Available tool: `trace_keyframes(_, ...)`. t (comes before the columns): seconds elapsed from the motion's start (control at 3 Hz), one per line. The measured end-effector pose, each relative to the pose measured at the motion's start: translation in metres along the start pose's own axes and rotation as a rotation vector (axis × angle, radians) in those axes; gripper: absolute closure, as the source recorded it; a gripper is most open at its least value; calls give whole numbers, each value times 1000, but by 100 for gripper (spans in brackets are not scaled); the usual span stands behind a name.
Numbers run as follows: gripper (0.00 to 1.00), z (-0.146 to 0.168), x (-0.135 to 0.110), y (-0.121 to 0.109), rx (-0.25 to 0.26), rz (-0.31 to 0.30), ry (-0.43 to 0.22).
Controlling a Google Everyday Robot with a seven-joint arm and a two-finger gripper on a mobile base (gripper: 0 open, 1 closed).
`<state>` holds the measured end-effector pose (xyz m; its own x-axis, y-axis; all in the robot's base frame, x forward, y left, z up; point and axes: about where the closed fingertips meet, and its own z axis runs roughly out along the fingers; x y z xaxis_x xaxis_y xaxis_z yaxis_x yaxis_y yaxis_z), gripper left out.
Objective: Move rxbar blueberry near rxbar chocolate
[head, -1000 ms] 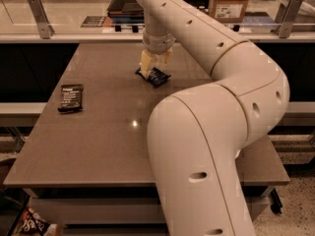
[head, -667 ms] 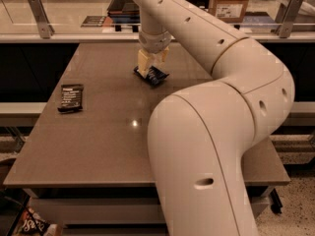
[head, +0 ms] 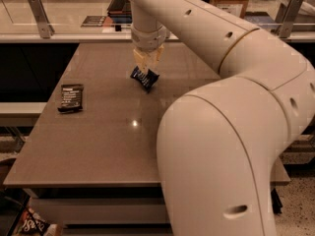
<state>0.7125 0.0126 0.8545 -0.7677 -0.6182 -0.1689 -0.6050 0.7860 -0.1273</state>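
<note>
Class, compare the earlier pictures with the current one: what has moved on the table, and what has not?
The gripper, shut on the rxbar blueberry, has carried it slightly leftward in the view, toward the rxbar chocolate. The rxbar chocolate and the table stayed put.

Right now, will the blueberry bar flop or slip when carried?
Tilted in the gripper over the far side of the table, the rxbar blueberry looks flat, so probably fairly stiff. It is small and thin, so likely light. Pinched at its top edge only, it may pivot or slip.
</note>
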Motion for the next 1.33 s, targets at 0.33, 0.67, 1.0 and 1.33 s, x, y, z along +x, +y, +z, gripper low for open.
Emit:
trace_keyframes(0.33,100,-9,4,31,-26,-52,-1)
trace_keyframes(0.67,100,-17,9,60,-35,-86,-2)
trace_keyframes(1.0,100,-23,14,80,-36,-106,-5)
trace_keyframes(1.33,100,-26,15,90,-40,-122,-10)
